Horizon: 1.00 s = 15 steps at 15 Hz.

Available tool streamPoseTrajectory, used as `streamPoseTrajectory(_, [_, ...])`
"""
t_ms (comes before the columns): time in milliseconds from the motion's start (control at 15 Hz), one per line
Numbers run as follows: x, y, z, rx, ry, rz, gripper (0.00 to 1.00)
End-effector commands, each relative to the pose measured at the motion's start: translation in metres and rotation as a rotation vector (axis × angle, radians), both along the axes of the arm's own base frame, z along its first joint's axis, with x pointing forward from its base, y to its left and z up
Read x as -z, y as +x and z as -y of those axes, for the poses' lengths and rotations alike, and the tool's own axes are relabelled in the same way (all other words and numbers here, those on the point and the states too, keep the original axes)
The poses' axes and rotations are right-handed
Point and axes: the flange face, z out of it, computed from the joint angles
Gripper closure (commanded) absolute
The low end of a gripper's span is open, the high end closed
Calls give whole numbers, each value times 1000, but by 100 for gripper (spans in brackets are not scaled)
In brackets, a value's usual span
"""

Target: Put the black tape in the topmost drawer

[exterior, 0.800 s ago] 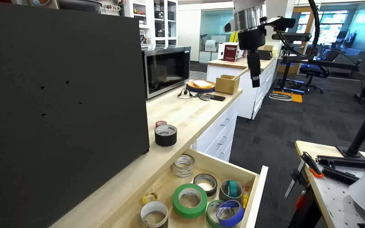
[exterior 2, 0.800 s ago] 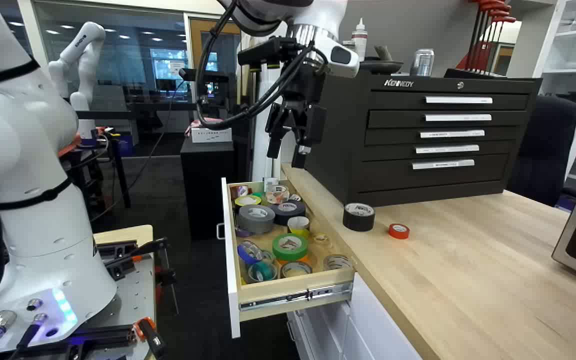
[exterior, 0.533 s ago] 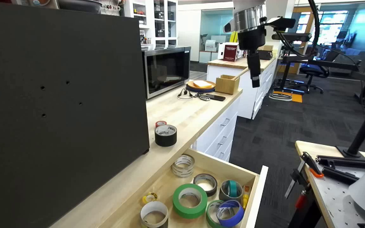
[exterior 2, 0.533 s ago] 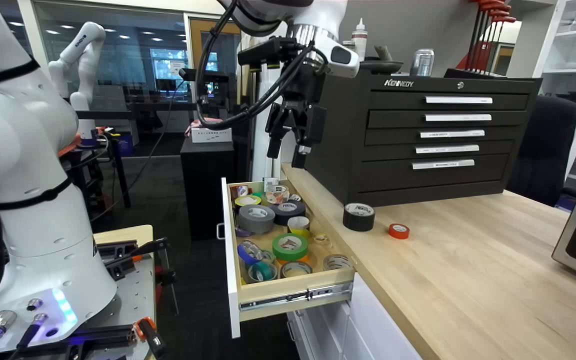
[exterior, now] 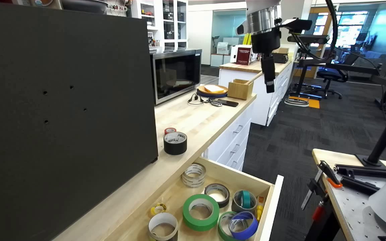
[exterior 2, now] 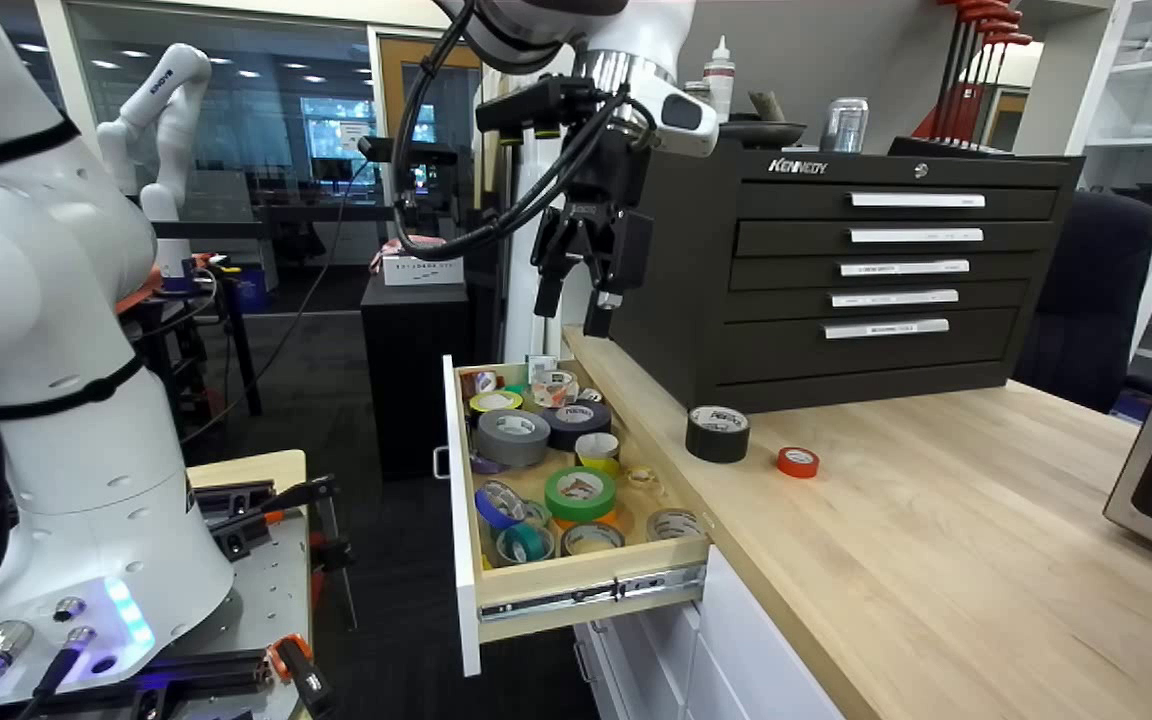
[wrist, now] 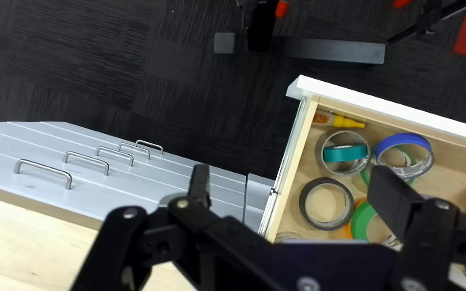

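Observation:
The black tape (exterior: 175, 147) is a thick roll lying flat on the wooden counter near the drawer's edge; it also shows beside the black tool chest in an exterior view (exterior 2: 718, 445). The top drawer (exterior: 274, 207) under the counter is pulled open, with several tape rolls in it; its white front also shows in an exterior view (exterior 2: 462, 540) and in the wrist view (wrist: 378, 108). My gripper (exterior 2: 573, 308) is open with nothing between its fingers, raised above the drawer and counter. Its parted fingers show in the wrist view (wrist: 293, 188), where the black tape is out of view.
A small red tape (exterior 2: 798, 462) lies beside the black tape. The black tool chest (exterior 2: 886, 280) stands on the counter close behind. A microwave (exterior: 177, 75) stands farther along. The drawer holds a green tape roll (exterior: 200, 213), a blue one (exterior: 243, 231) and others.

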Motion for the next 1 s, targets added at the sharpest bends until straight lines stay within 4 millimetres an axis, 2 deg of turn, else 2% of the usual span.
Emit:
streamPoseTrajectory(0, [4, 10, -7, -66, 5, 22, 0])
streamPoseTrajectory(333, [14, 35, -21, -270, 12, 116, 0])
streamPoseTrajectory(600, [31, 59, -25, -406, 34, 183, 0])
streamPoseTrajectory(933, [55, 79, -42, -521, 80, 218, 0])
